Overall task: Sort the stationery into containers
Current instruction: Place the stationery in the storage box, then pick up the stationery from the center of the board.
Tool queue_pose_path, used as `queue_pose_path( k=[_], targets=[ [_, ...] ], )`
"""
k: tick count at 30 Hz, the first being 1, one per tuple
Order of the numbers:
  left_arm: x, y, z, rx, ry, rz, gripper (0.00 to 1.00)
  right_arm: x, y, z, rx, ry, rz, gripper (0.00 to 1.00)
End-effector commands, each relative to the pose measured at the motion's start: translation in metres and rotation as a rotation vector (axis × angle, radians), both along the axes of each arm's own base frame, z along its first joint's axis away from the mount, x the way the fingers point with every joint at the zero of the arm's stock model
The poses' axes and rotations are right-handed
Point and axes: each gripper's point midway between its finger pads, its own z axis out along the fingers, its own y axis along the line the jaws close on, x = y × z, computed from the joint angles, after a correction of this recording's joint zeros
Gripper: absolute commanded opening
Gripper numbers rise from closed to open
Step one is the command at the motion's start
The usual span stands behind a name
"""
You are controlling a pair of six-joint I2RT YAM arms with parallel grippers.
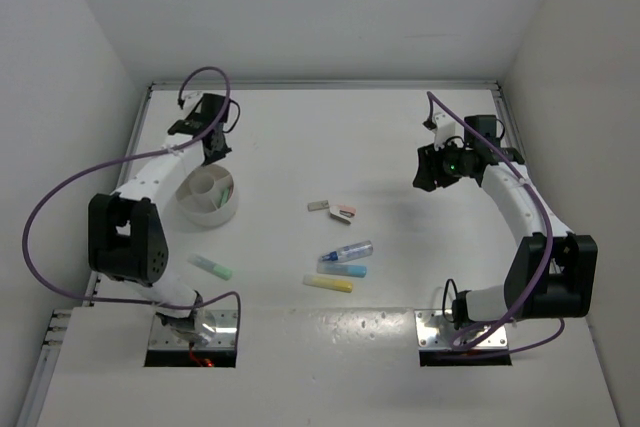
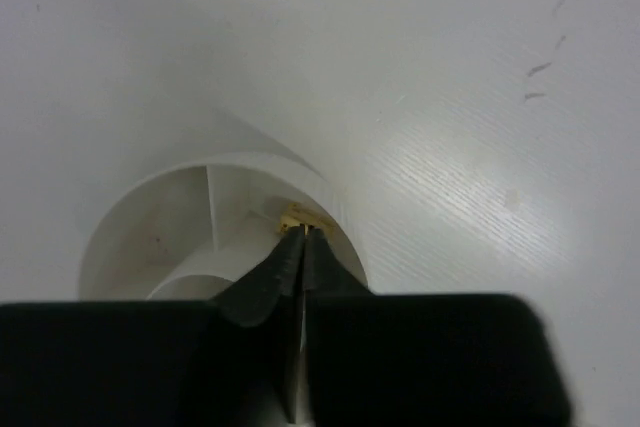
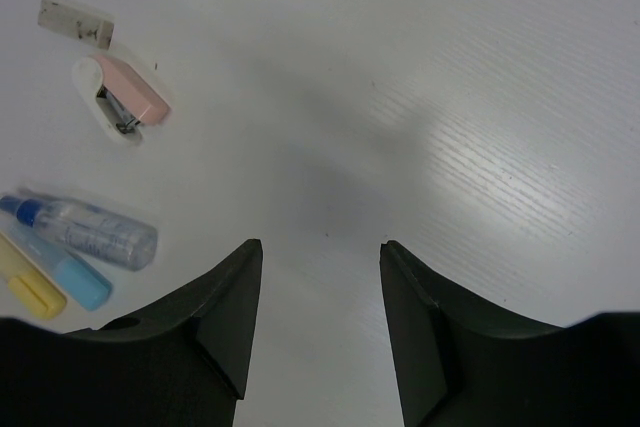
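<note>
The round white dish sits at the left of the top view. Walls inside split it into little rooms, so each kind of thing can get its own room. The left end effector hangs right over one room, I think because that is the dropping place. Its two fingers are closed almost all the way, with only a thin crack between them. A tiny tan bit sits right at the tips, and I cannot tell if it is pinched or lying in the dish. Some stationery is already in the dish; the rest lies loose on the worktop, not yet sorted. I count six: one grey eraser, one pink piece, one clear tube with a blue cap, one light blue marker, one yellow marker, all in the middle, and one mint marker at the lower left, near the dish. There is only one dish. The right end effector hangs over bare worktop at the right. Its fingers are wide apart with nothing between them, likely ready for the next piece.
</note>
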Motion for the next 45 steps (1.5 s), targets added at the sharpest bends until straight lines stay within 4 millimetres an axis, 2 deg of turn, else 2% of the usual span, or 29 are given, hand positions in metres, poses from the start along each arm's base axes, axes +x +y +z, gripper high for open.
queue_pose_path(
  k=[1, 2, 4, 5, 6, 7, 10, 11, 12, 14, 16, 20, 21, 22, 23, 27, 28, 30, 33, 37, 39, 40, 45],
  targets=[
    [0.018, -0.048, 0.07, -0.073, -0.207, -0.17, 0.0, 0.01, 0.002, 0.021, 0.007, -0.072, 0.016, 0.51],
    [0.021, -0.069, 0.079, -0.124, -0.245, -0.232, 0.0, 0.01, 0.002, 0.021, 0.007, -0.072, 0.016, 0.51],
    [0.011, -0.127, 0.069, -0.279, -0.202, -0.384, 0.0, 0.01, 0.002, 0.021, 0.007, -0.072, 0.016, 0.51],
    [0.008, -0.146, 0.062, -0.346, -0.18, -0.395, 0.0, 0.01, 0.002, 0.021, 0.007, -0.072, 0.016, 0.51],
    [-0.002, -0.163, 0.034, -0.399, -0.099, -0.405, 0.0, 0.01, 0.002, 0.021, 0.007, -0.072, 0.016, 0.51],
    [-0.012, -0.18, 0.019, -0.432, -0.056, -0.404, 0.08, 0.01, 0.002, 0.021, 0.007, -0.072, 0.016, 0.51],
    [-0.034, -0.203, -0.029, -0.539, 0.05, -0.273, 0.43, 0.01, 0.002, 0.021, 0.007, -0.072, 0.016, 0.51],
    [-0.037, -0.212, -0.033, -0.571, 0.052, -0.265, 0.47, 0.01, 0.002, 0.021, 0.007, -0.072, 0.016, 0.51],
    [-0.041, -0.216, -0.044, -0.613, 0.061, -0.179, 0.54, 0.01, 0.002, 0.021, 0.007, -0.072, 0.016, 0.51],
    [-0.042, -0.227, -0.043, -0.616, 0.015, -0.123, 0.69, 0.01, 0.002, 0.021, 0.007, -0.072, 0.016, 0.51],
    [-0.037, -0.228, -0.044, -0.63, -0.062, 0.027, 0.77, 0.01, 0.002, 0.021, 0.007, -0.072, 0.016, 0.51],
    [-0.03, -0.26, -0.026, -0.712, -0.178, 0.097, 0.79, 0.01, 0.0, 0.02, 0.0, -0.071, 0.011, 0.51],
    [-0.029, -0.264, -0.033, -0.703, -0.176, 0.13, 0.79, 0.01, 0.0, 0.02, 0.0, -0.071, 0.011, 0.51],
    [-0.024, -0.268, -0.028, -0.722, -0.201, 0.178, 0.79, 0.01, 0.0, 0.02, 0.0, -0.071, 0.011, 0.51],
    [-0.025, -0.27, -0.032, -0.719, -0.189, 0.213, 0.79, 0.01, 0.0, 0.02, 0.0, -0.071, 0.011, 0.51],
    [-0.034, -0.289, -0.065, -0.785, -0.092, 0.384, 0.78, 0.01, 0.0, 0.02, 0.0, -0.071, 0.011, 0.51],
    [-0.035, -0.29, -0.078, -0.779, -0.068, 0.409, 0.78, 0.01, 0.0, 0.02, 0.0, -0.071, 0.011, 0.51],
    [-0.043, -0.297, -0.088, -0.78, -0.052, 0.445, 0.77, 0.01, 0.0, 0.02, 0.0, -0.071, 0.011, 0.51],
    [-0.052, -0.295, -0.105, -0.775, -0.024, 0.521, 0.75, 0.01, 0.0, 0.02, 0.0, -0.071, 0.011, 0.51],
    [-0.057, -0.292, -0.107, -0.77, -0.03, 0.58, 0.75, 0.01, 0.0, 0.02, 0.0, -0.071, 0.011, 0.51],
    [-0.051, -0.29, -0.1, -0.758, -0.057, 0.58, 0.75, 0.01, 0.0, 0.02, 0.0, -0.071, 0.011, 0.51],
    [-0.052, -0.282, -0.104, -0.725, -0.045, 0.613, 0.74, 0.01, 0.0, 0.02, 0.0, -0.071, 0.011, 0.51],
    [-0.051, -0.275, -0.104, -0.693, -0.033, 0.633, 0.68, 0.01, 0.002, 0.021, 0.007, -0.072, 0.016, 0.51]
  ],
)
